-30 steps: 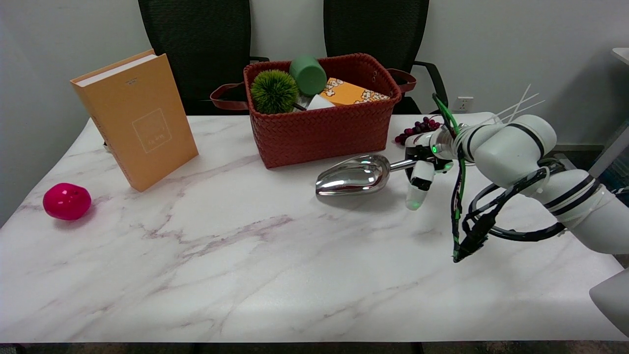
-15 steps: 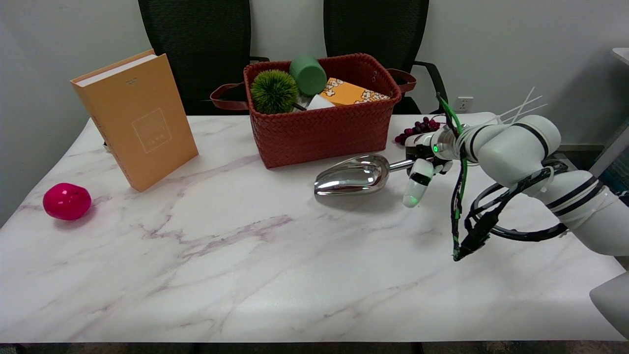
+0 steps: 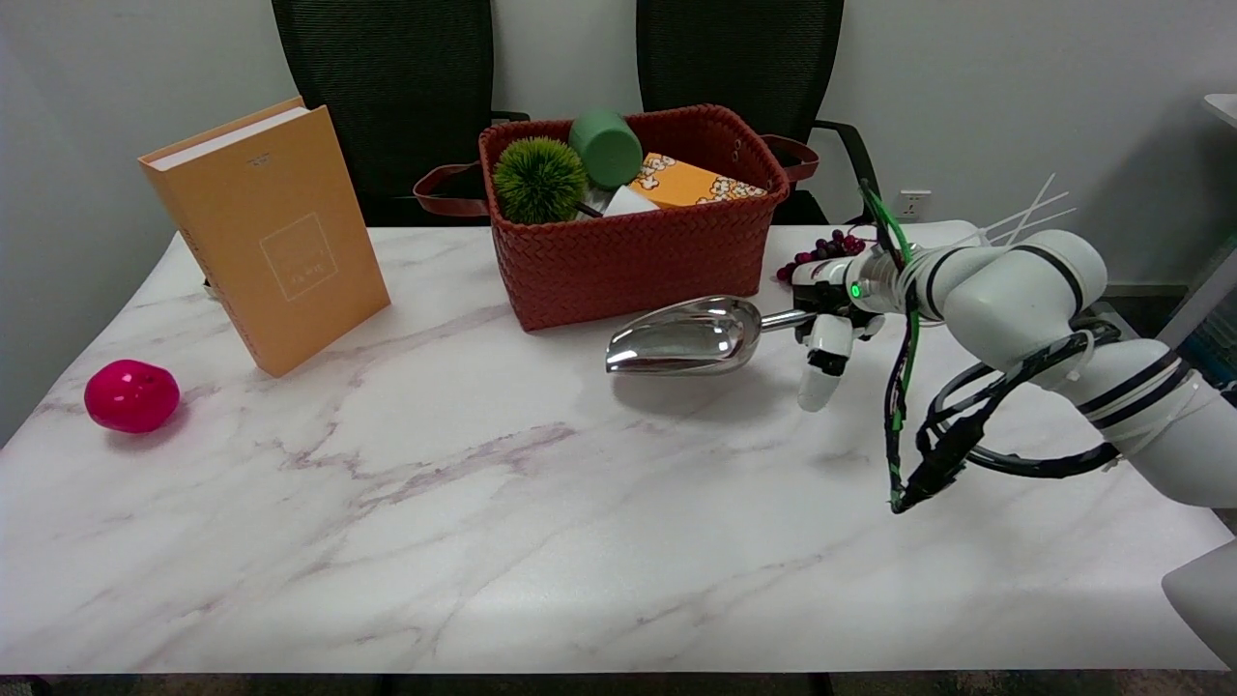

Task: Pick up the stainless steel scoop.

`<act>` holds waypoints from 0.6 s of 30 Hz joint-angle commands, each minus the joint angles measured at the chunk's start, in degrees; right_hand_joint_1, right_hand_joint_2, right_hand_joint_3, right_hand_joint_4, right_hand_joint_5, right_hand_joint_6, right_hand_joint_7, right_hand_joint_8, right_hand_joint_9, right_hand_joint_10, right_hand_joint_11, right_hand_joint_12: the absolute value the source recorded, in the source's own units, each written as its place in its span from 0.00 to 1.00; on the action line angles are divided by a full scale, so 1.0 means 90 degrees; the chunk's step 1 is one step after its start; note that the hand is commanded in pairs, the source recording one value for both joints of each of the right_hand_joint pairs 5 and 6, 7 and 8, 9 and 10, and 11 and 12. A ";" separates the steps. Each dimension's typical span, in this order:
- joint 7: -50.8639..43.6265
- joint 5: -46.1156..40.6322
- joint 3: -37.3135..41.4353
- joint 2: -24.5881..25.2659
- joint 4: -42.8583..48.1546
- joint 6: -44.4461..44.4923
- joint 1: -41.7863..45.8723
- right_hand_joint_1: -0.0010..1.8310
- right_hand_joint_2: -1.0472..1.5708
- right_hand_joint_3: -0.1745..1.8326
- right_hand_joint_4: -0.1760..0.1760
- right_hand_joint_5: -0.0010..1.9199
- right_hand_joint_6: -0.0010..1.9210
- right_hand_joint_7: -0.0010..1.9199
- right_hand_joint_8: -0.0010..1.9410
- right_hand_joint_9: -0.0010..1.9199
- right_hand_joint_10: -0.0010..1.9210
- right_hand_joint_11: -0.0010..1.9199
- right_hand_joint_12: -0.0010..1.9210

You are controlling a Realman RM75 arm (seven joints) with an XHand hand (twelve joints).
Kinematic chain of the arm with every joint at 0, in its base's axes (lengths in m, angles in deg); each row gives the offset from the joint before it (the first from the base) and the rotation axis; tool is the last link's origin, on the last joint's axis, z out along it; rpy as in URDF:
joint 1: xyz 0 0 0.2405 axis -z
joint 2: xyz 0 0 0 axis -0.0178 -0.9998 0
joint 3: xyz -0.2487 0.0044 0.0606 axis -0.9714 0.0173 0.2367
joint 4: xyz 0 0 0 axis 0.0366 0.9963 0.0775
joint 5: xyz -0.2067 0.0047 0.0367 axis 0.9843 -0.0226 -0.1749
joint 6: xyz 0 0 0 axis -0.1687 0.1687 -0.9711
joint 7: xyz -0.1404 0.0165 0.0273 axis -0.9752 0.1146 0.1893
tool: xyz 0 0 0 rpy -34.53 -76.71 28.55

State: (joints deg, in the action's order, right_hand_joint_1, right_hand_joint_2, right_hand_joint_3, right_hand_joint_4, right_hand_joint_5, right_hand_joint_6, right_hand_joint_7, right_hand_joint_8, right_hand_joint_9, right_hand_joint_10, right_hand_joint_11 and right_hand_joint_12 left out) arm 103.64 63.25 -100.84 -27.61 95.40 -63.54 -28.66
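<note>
Near the tabletop's (image 3: 541,541) far right edge, robot hand (image 3: 833,307) grips the scoop (image 3: 681,335) handle; scoop apparently lifted clear, task nearly complete.

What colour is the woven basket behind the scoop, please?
The basket is reddish-brown, a rust-red weave, shown clearly in the head view.

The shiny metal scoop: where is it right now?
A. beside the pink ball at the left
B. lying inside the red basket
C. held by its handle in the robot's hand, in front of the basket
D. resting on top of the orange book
C: the right hand grips the handle of the scoop, whose bowl sits in front of the red basket, with a shadow on the table beneath it.
</note>
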 commanded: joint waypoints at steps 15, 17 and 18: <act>0.0284 0.0216 0.0174 -0.0027 -0.0028 0.0549 0.0267 0.64 0.37 0.63 0.50 0.99 0.99 1.00 0.99 0.89 0.89 1.00 1.00; 0.0337 0.0216 0.0245 -0.0027 -0.0037 0.0602 0.0346 0.64 0.37 0.63 0.50 0.99 0.99 1.00 0.99 0.89 0.89 0.99 0.99; 0.0346 0.0216 0.0316 -0.0027 -0.0037 0.0655 0.0399 0.64 0.37 0.63 0.50 0.99 0.99 1.00 0.99 0.89 0.89 0.99 0.99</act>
State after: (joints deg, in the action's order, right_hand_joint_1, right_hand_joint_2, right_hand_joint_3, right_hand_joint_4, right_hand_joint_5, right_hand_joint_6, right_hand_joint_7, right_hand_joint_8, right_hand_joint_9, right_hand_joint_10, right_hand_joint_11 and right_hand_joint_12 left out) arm 104.50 64.72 -100.70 -27.65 95.25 -60.79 -27.81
